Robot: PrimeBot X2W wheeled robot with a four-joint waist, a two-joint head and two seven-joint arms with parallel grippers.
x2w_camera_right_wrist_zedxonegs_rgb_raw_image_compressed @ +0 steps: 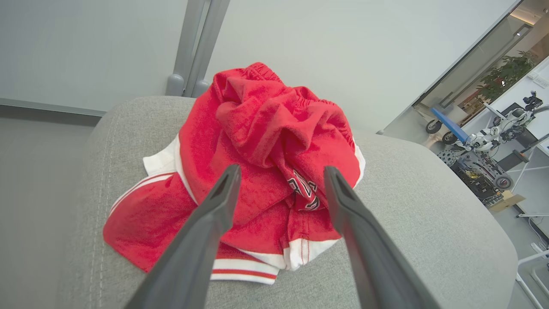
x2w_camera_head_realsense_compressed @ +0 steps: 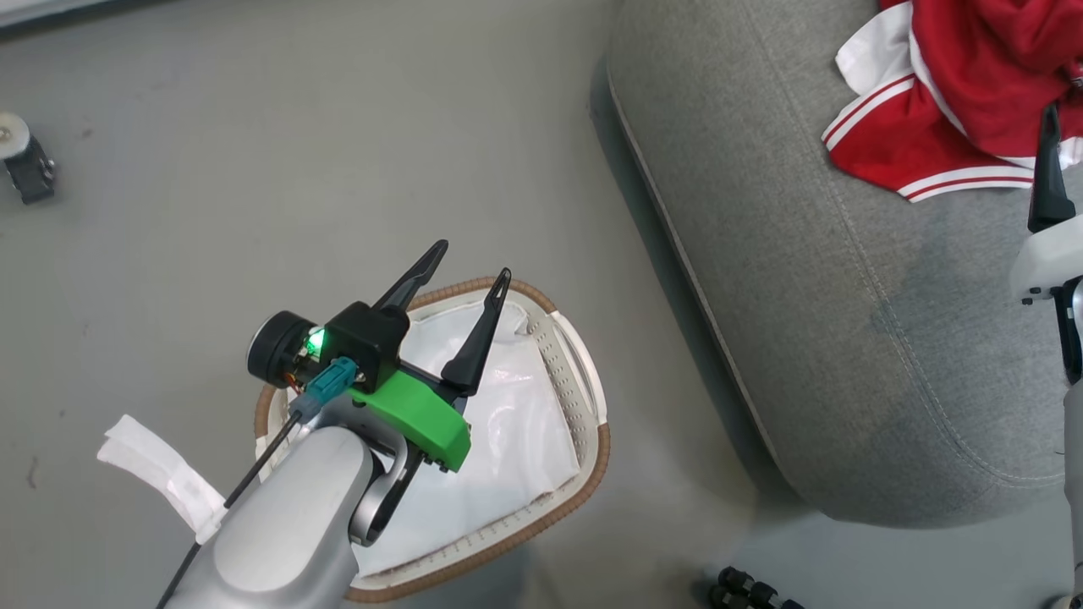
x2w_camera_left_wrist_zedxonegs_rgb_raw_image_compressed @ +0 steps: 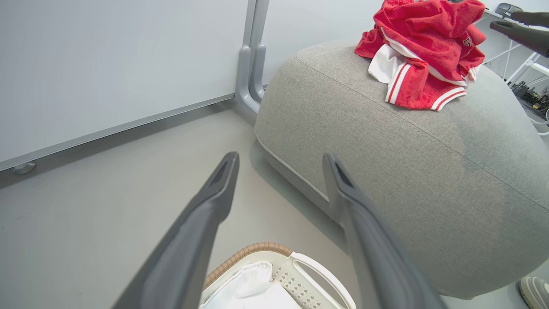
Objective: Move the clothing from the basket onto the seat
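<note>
R gripper (x2w_camera_right_wrist_zedxonegs_rgb_raw_image_compressed: 282, 168) stands over the seat (x2w_camera_head_realsense_compressed: 846, 296) w/ its two dark fingers spread wide and nothing pinched btwn them. The clothing (x2w_camera_right_wrist_zedxonegs_rgb_raw_image_compressed: 266, 128) lies in a crumpled red heap just beyond and below the tips. Whether a fingertip brushes the cloth can't be told.

The heap is red fabric w/ white panels and red-white striped trim. In the R wrist view a patch of black lettering shows btwn the fingers. It rests on top of the grey cushion, w/ one striped hem spread flat on the upholstery toward the robot.

L gripper (x2w_camera_head_realsense_compressed: 474, 259) hangs over the basket (x2w_camera_head_realsense_compressed: 602, 457), fingers likewise wide apart and empty. In the L wrist view they point toward the floor (x2w_camera_head_realsense_compressed: 254, 127) and the seat's rounded edge.

The basket sits on the floor near the seat, w/ a strip of bare floor btwn the two in the head view. Inside it lies a shiny white liner (x2w_camera_head_realsense_compressed: 508, 457), creased. The L forearm covers the basket's near-left part in the head view, so that part can't be judged.
</note>
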